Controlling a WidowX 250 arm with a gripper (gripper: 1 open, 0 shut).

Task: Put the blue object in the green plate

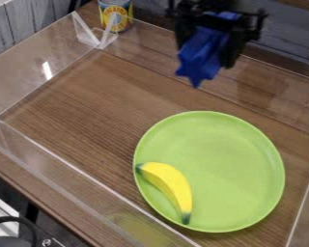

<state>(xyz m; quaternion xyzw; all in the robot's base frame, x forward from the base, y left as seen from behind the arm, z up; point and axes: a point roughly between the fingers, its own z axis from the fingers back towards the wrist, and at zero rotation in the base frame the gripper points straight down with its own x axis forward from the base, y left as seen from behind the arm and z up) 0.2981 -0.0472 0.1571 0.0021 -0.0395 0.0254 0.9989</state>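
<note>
The blue object (203, 56) hangs in the air between the black fingers of my gripper (216, 39), which is shut on it and points down. It is held well above the wooden table, up and back from the far rim of the green plate (228, 159). The plate lies flat at the lower right. Only the lower part of the arm shows at the top edge of the view.
A yellow banana (169, 188) lies on the plate's near left side. A yellow can (113, 13) stands at the back left. Clear plastic walls (47, 154) ring the wooden table (80, 101).
</note>
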